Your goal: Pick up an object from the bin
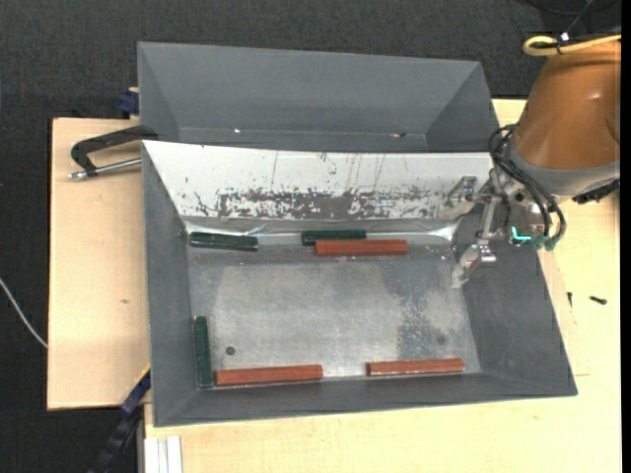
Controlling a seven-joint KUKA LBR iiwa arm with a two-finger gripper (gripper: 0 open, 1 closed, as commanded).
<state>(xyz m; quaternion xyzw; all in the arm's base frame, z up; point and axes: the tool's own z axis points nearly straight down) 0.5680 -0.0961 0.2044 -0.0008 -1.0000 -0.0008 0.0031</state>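
A grey bin point(170, 294) holds a red bar point(361, 247) and two green bars point(333, 235) point(223, 241) by its back wall, more bars point(268, 373) by its front wall, and the end effector point(471, 254), grip state unclear, at its back-right corner.

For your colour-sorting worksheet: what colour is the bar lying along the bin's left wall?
The bar is dark green, clearest in the camera view.

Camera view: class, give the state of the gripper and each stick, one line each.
Gripper: at the right side of the bin, apart from every stick.
Back-left green stick: flat, by the back wall.
Back red stick: flat.
Back-middle green stick: flat, beside the back red stick.
Left green stick: flat, along the left wall.
Front-left red stick: flat, along the front wall.
Front-right red stick: flat, along the front wall.
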